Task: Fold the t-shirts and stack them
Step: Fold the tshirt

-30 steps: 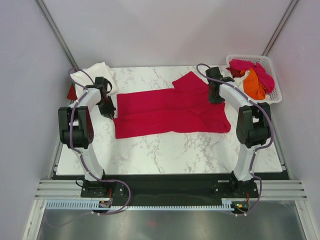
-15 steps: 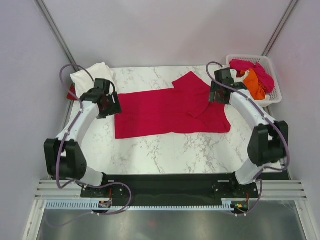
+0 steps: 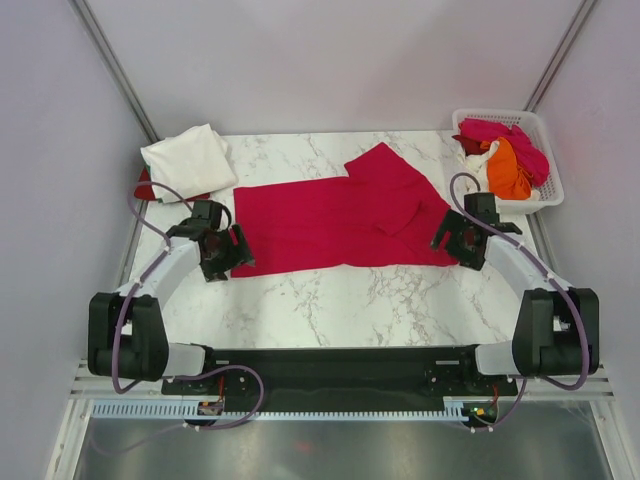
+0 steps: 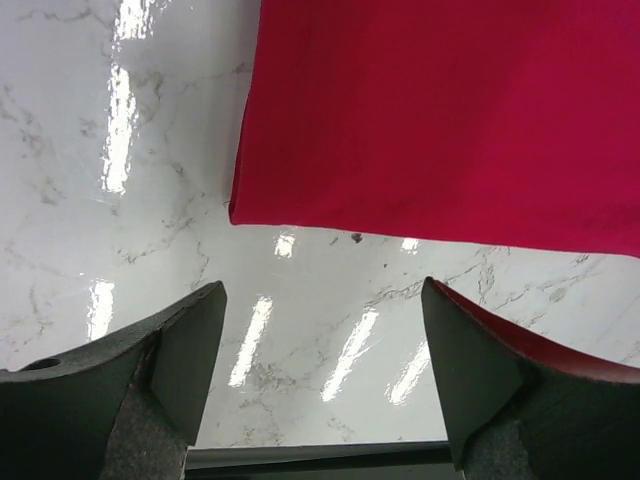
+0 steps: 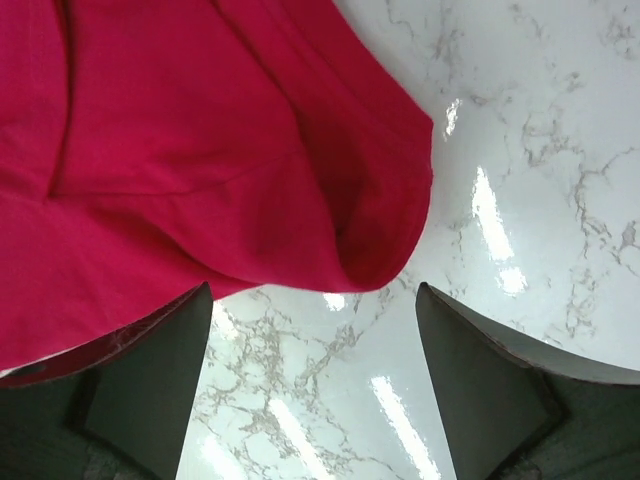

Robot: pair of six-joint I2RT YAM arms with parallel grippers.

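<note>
A large crimson-red t-shirt (image 3: 340, 215) lies spread flat across the middle of the marble table, one sleeve pointing to the back. My left gripper (image 3: 222, 255) hovers open at its near left corner; in the left wrist view the red hem (image 4: 450, 120) lies just beyond the left gripper (image 4: 322, 300), with bare marble between the fingers. My right gripper (image 3: 455, 242) is open at the near right corner; there the rounded red fold (image 5: 200, 150) sits just ahead of the right gripper (image 5: 312, 300). A folded cream-white t-shirt (image 3: 188, 160) rests at the back left.
A white lattice basket (image 3: 498, 113) stands off the table's back right corner, holding a pink shirt (image 3: 500, 130) and an orange one (image 3: 510, 170). A bit of dark red cloth (image 3: 145, 187) pokes out under the cream-white shirt. Grey walls close in on both sides.
Both grippers have opened and drawn back from the shirt's far side to its near corners. The red shirt lies flat, released.
</note>
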